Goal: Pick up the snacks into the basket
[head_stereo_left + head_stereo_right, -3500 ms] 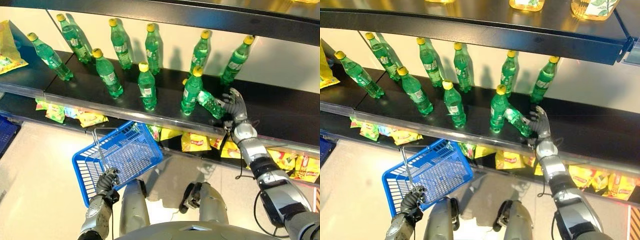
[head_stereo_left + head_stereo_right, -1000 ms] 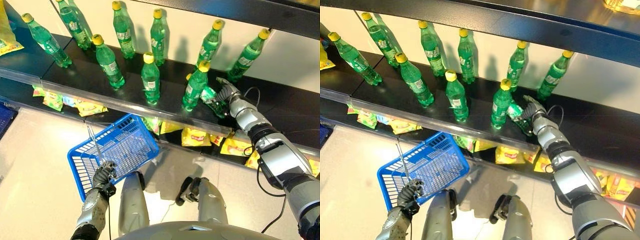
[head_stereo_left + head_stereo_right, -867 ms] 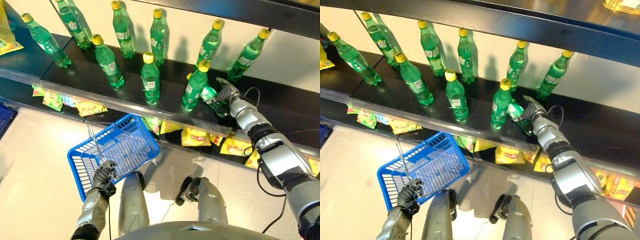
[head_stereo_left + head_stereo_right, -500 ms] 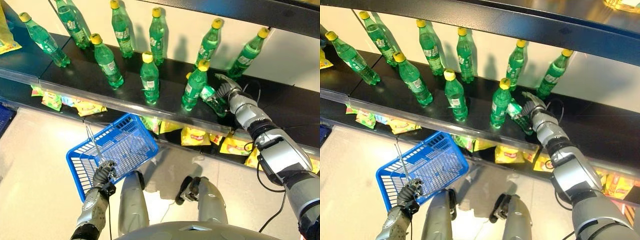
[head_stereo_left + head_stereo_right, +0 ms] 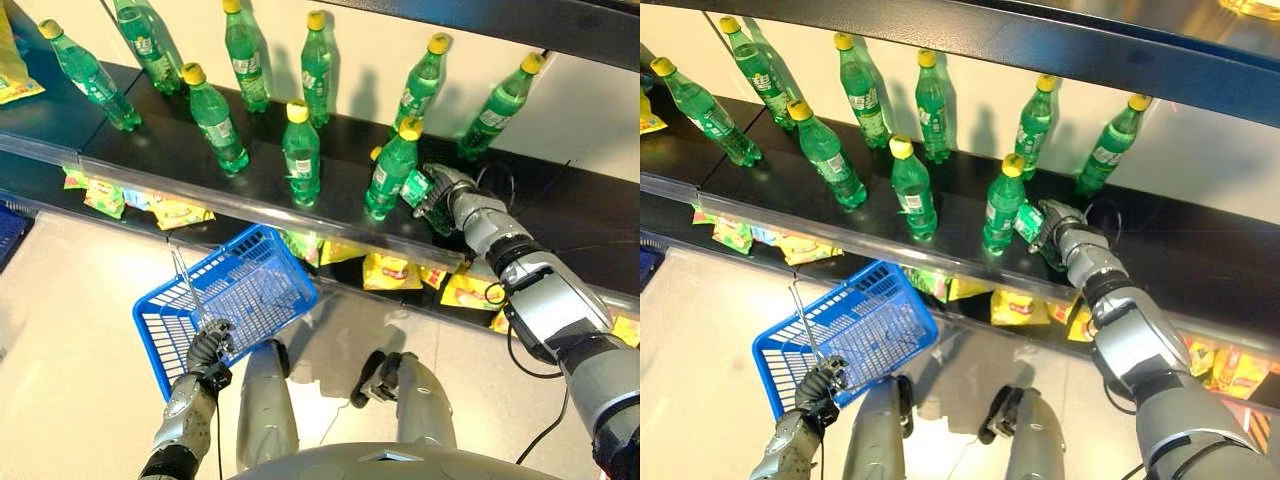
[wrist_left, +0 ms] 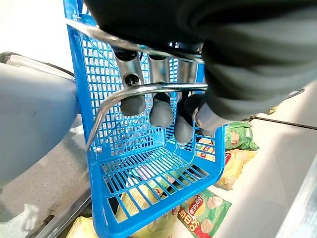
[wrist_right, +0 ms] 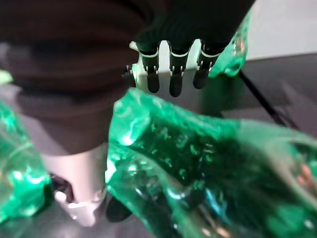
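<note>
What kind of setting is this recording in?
Most likely a shop aisle or a mock-up of one: rows of green bottles on a dark shelf, snack bags on the shelf below, and a blue shopping basket.

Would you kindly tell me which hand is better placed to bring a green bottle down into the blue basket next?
The right hand: its fingers are already at the tipped green plastic bottle on the dark shelf. The left hand grips the blue wire basket by its metal handle.

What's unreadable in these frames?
- Lying green bottle: its cap end is hidden behind the upright bottle in the right eye view.
- Snack packets on the lower shelf: upper parts hidden under the bottle shelf's front edge.
- Blue basket: its top is cut off by the left hand.
</note>
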Available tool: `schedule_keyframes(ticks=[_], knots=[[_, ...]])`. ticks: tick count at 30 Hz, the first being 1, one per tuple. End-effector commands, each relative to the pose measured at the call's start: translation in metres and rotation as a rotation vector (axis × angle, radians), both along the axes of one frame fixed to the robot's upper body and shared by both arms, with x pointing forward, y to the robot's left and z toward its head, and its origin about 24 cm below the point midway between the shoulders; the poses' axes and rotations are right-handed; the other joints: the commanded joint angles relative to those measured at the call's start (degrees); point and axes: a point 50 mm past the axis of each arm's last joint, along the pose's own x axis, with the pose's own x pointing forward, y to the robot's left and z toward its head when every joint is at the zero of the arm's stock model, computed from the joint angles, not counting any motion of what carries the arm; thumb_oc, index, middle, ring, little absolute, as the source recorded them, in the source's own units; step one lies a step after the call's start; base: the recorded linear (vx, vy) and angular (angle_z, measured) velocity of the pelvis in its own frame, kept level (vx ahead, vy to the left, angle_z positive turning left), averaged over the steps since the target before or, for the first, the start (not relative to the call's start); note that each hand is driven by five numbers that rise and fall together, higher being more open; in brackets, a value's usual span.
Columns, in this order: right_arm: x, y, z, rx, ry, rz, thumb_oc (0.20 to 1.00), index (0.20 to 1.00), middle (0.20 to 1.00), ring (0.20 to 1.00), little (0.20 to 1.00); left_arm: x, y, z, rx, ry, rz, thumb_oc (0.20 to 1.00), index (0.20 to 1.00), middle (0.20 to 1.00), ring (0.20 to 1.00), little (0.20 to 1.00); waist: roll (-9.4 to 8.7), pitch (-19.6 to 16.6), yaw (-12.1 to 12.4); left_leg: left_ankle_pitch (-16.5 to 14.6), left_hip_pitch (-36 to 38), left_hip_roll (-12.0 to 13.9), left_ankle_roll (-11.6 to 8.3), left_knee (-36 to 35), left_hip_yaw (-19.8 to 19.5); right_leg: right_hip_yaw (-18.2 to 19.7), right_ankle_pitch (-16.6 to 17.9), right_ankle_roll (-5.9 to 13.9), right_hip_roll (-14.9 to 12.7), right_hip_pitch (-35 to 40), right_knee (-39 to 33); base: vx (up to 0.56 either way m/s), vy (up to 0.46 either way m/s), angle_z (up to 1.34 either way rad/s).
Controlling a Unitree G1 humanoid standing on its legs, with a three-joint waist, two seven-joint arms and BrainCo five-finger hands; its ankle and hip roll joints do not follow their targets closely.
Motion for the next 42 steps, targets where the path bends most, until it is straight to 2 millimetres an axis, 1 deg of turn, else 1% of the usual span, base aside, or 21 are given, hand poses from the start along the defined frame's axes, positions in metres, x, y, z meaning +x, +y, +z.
schedule_keyframes(ticks=[1, 3, 5, 6, 10, 11, 12, 13, 14, 15, 22, 23, 24, 25, 32, 42], knots=[[0.005, -0.014, 0.016, -0.075, 0.004, -0.045, 1.000, 1.000, 1.000, 1.000, 1.000, -0.002, -0.003, 0.005, -0.002, -0.037, -0.056, 0.200, 0.200, 0.200, 0.200, 0.200, 0.59, -1.4, 1.5, -0.2, -1.4, -1.5, 3.69, 1.1, 3.3, 3.3, 5.4, 5.84, 1.0, -0.6, -3.0, 0.00, 0.000, 0.00], [0.004, -0.014, 0.013, -0.079, 0.016, -0.050, 1.000, 1.000, 1.000, 1.000, 1.000, -0.003, -0.003, 0.005, -0.001, -0.035, -0.061, 0.200, 0.200, 0.200, 0.200, 0.200, 0.64, -1.4, 1.6, -0.2, -1.4, -1.6, 3.72, 1.1, 3.2, 3.2, 5.3, 5.87, 0.9, -0.5, -3.0, 0.00, 0.000, 0.00], [0.003, -0.018, 0.009, -0.087, 0.036, -0.067, 1.000, 1.000, 1.000, 1.000, 1.000, -0.003, -0.004, 0.005, -0.001, -0.034, -0.074, 0.200, 0.200, 0.200, 0.200, 0.200, 0.75, -1.4, 1.8, -0.2, -1.4, -1.6, 3.75, 1.2, 3.2, 3.2, 5.3, 5.92, 0.8, -0.6, -2.9, 0.00, 0.000, 0.00], [0.001, -0.022, 0.004, -0.098, 0.059, -0.085, 1.000, 1.000, 1.000, 1.000, 1.000, -0.002, -0.004, 0.005, 0.005, -0.032, -0.081, 0.200, 0.200, 0.200, 0.200, 0.200, 0.77, -1.4, 2.1, -0.2, -1.6, -1.8, 3.80, 1.4, 3.0, 3.1, 5.4, 5.94, 0.7, -0.6, -2.7, 0.00, 0.000, 0.00], [-0.002, -0.027, -0.001, -0.110, 0.084, -0.104, 1.000, 1.000, 1.000, 1.000, 1.000, -0.002, -0.006, 0.006, 0.004, -0.037, -0.095, 0.200, 0.200, 0.200, 0.200, 0.200, 0.96, -1.2, 2.5, -0.2, -1.5, -2.0, 3.89, 1.3, 3.0, 3.1, 5.5, 6.07, 0.5, -0.7, -2.7, 0.00, 0.000, 0.00], [-0.005, -0.032, -0.006, -0.110, 0.105, -0.128, 1.000, 1.000, 1.000, 1.000, 1.000, 0.000, -0.006, 0.007, 0.005, -0.043, -0.104, 0.200, 0.200, 0.200, 0.200, 0.200, 1.12, -1.0, 2.8, -0.1, -1.6, -2.1, 3.94, 1.3, 2.9, 3.1, 5.6, 6.15, 0.4, -0.7, -2.6, 0.00, 0.000, 0.00], [-0.005, -0.032, -0.006, -0.110, 0.105, -0.128, 1.000, 1.000, 1.000, 1.000, 1.000, 0.000, -0.006, 0.007, 0.005, -0.043, -0.104, 0.200, 0.200, 0.200, 0.200, 0.200, 1.12, -1.0, 2.8, -0.1, -1.6, -2.1, 3.95, 1.3, 2.9, 3.1, 5.6, 6.15, 0.4, -0.7, -2.6, -0.02, 0.012, 0.06], [-0.007, -0.040, -0.007, -0.112, 0.118, -0.154, 1.000, 1.000, 1.000, 1.000, 1.000, 0.001, -0.007, 0.009, 0.008, -0.058, -0.113, 0.200, 0.200, 0.200, 0.200, 0.200, 1.35, -0.8, 3.2, -0.1, -1.7, -2.4, 3.99, 1.3, 2.8, 3.0, 5.6, 6.23, 0.3, -0.8, -2.5, -0.01, 0.006, 0.06], [-0.007, -0.040, -0.007, -0.112, 0.118, -0.154, 1.000, 1.000, 1.000, 1.000, 1.000, 0.001, -0.007, 0.009, 0.008, -0.058, -0.113, 0.200, 0.200, 0.200, 0.200, 0.200, 1.35, -0.8, 3.2, -0.1, -1.7, -2.4, 3.99, 1.3, 2.8, 3.0, 5.6, 6.23, 0.2, -0.8, -2.5, -0.02, 0.006, 0.08], [-0.010, -0.041, -0.012, -0.115, 0.140, -0.172, 1.000, 1.000, 1.000, 1.000, 1.000, 0.003, -0.008, 0.011, 0.011, -0.066, -0.134, 0.200, 0.200, 0.200, 0.200, 0.200, 1.70, -0.7, 3.8, 0.0, -2.0, -2.7, 4.08, 1.3, 2.6, 2.8, 5.6, 6.31, 0.0, -0.7, -2.5, -0.01, 0.003, 0.07], [-0.012, -0.048, -0.011, -0.145, 0.155, -0.195, 1.000, 1.000, 1.000, 1.000, 1.000, 0.005, -0.008, 0.018, 0.028, -0.092, -0.157, 0.200, 0.200, 0.200, 0.200, 0.200, 2.38, 0.0, 5.1, 0.2, -2.5, -3.1, 4.31, 1.3, 2.3, 2.4, 5.8, 6.51, -0.7, -1.1, -2.0, -0.01, 0.007, 0.06], [-0.012, -0.050, -0.011, -0.146, 0.149, -0.204, 0.793, 0.793, 0.793, 0.793, 0.793, 0.005, -0.009, 0.018, 0.026, -0.094, -0.157, 0.200, 0.200, 0.200, 0.200, 0.200, 2.44, 0.0, 5.2, 0.3, -2.7, -3.2, 4.33, 1.4, 2.3, 2.4, 5.8, 6.50, -0.7, -1.2, -2.0, -0.01, 0.004, 0.05], [-0.012, -0.050, -0.011, -0.146, 0.149, -0.204, 0.216, 0.216, 0.216, 0.216, 0.216, 0.005, -0.009, 0.018, 0.026, -0.094, -0.157, 0.200, 0.200, 0.200, 0.200, 0.200, 2.44, 0.0, 5.2, 0.3, -2.7, -3.2, 4.33, 1.4, 2.3, 2.4, 5.8, 6.50, -0.7, -1.3, -2.0, 0.00, 0.000, 0.00], [-0.013, -0.053, -0.010, -0.147, 0.141, -0.213, 0.200, 0.200, 0.200, 0.200, 0.200, 0.006, -0.009, 0.018, 0.021, -0.097, -0.153, 0.200, 0.200, 0.200, 0.200, 0.200, 2.55, 0.0, 5.2, 0.2, -3.0, -3.2, 4.39, 1.7, 2.3, 2.4, 5.8, 6.47, -0.9, -1.6, -1.6, 0.00, 0.000, 0.00], [-0.015, -0.062, -0.008, -0.151, 0.139, -0.244, 0.200, 0.200, 0.200, 0.200, 0.200, 0.006, -0.008, 0.020, 0.012, -0.107, -0.136, 0.200, 0.200, 0.200, 0.200, 0.200, 2.87, 0.2, 4.9, 0.2, -4.0, -3.1, 4.45, 2.6, 2.3, 2.6, 5.6, 6.26, -1.0, -2.6, -0.9, -0.01, 0.004, 0.02], [-0.018, -0.072, -0.008, -0.157, 0.139, -0.267, 0.200, 0.200, 0.200, 0.200, 0.200, 0.005, -0.008, 0.021, -0.001, -0.113, -0.124, 0.200, 0.200, 0.200, 0.200, 0.200, 2.77, 0.0, 4.1, 0.3, -4.2, -2.7, 4.33, 2.4, 2.5, 2.6, 5.9, 6.30, -0.9, -2.7, -1.2, 0.00, 0.002, 0.01]])
